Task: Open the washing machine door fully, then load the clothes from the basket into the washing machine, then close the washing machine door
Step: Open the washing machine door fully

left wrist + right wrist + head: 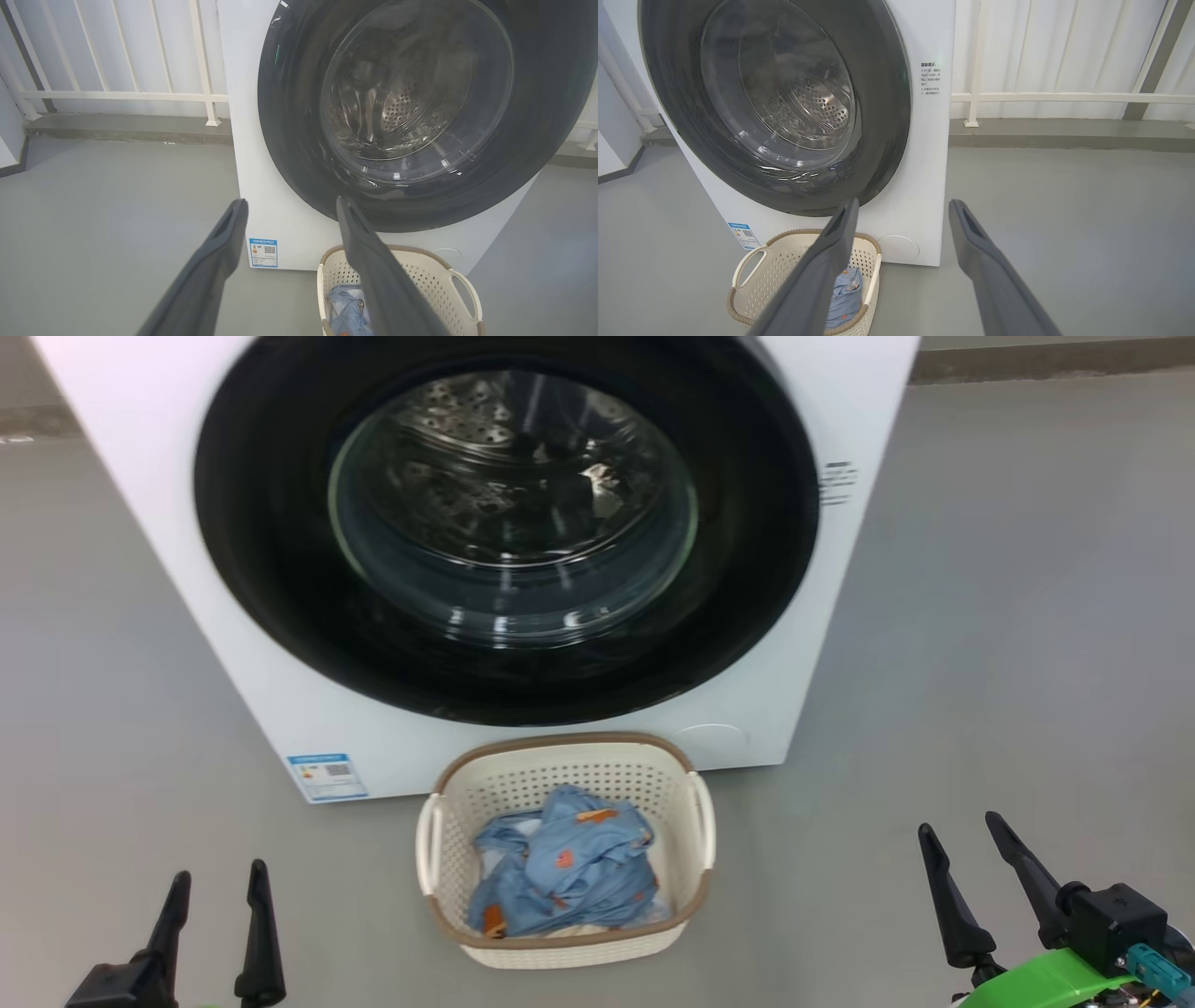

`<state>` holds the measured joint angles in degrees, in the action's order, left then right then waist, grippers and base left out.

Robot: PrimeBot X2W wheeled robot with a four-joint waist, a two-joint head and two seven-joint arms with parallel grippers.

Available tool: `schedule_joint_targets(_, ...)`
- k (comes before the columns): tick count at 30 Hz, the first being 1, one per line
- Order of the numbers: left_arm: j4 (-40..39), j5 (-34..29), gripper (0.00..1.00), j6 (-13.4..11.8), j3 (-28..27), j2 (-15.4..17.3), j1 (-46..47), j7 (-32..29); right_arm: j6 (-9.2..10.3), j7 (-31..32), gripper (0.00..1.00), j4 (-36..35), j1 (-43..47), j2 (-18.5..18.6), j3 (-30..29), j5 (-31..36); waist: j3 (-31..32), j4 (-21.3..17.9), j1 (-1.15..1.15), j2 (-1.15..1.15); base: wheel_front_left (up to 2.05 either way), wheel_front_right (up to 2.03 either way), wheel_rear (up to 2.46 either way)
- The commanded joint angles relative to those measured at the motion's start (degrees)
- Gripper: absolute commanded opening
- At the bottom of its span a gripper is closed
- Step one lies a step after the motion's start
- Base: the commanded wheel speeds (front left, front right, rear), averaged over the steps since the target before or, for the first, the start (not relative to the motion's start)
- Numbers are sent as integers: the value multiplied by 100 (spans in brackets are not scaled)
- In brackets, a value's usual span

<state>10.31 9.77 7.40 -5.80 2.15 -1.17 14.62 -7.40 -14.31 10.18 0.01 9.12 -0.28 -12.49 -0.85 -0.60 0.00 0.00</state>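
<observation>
Fingers of our left gripper (219, 870) stood spread, empty. At centre the washing machine door (280, 569) was shut on the washing machine (392, 756); the clothes (560, 877) lay in the basket (569, 745) before it. Our right gripper (958, 821) stood likewise. We judged every step outstanding.

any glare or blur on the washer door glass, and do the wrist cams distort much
Head view: white glints streak the washing machine door glass, drum readable. Left wrist view: railing bars splay from the wide lens, left claw soft up close. Right wrist view: glare along the lower glass, right claw soft.
</observation>
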Motion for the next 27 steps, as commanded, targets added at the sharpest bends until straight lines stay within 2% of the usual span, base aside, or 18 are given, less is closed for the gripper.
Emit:
schedule_joint_targets(1,-168,-41,100,9,-173,73,99,38,-9,-69,100,-123,-77,74,142,57,-4,1,0,0,123,123,-246)
schedule_joint_targets(14,-173,129,100,9,-203,73,124,38,-9,-69,100,-120,-87,84,160,17,-32,1,0,0,108,108,-216)
schedule_joint_targets(27,-123,163,100,9,-201,73,127,38,-9,-69,100,-113,-104,74,172,10,-40,-7,0,0,22,22,-44)
